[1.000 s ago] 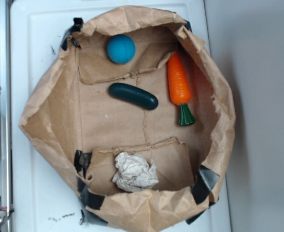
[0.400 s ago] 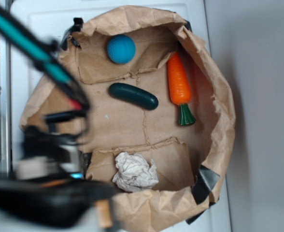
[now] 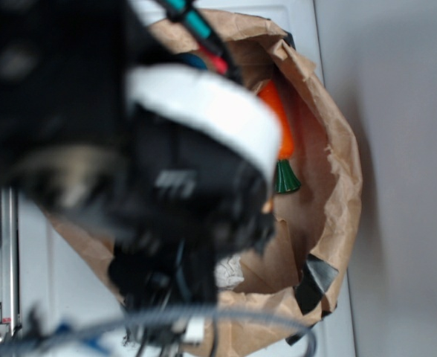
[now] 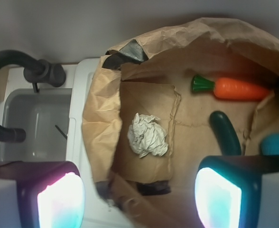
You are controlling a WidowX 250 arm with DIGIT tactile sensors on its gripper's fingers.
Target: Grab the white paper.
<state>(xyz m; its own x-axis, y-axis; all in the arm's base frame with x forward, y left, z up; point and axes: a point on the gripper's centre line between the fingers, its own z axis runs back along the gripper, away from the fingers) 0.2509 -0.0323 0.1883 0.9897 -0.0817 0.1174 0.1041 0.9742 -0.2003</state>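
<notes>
The white paper (image 4: 148,136) is a crumpled off-white wad lying on a folded flap inside the brown paper bag (image 4: 99,123). In the wrist view it sits above and between my fingers, well apart from them. My gripper (image 4: 137,199) is open, its two pads glowing at the bottom corners with nothing between them. In the exterior view the blurred arm (image 3: 166,186) fills most of the picture, and only a small white edge of the paper (image 3: 230,271) shows beneath it.
In the wrist view, an orange carrot (image 4: 237,88), a dark green cucumber (image 4: 225,133) and a blue ball (image 4: 276,144) lie in the bag to the right of the wad. In the wrist view, left of the bag is a grey sink (image 4: 35,123) with a black faucet (image 4: 16,80). Black tape (image 3: 315,279) patches the bag rim.
The arm has swung in from the left edge and now hangs over the bag, covering the ball, the cucumber and most of the paper in the exterior view. Nothing in the bag has moved.
</notes>
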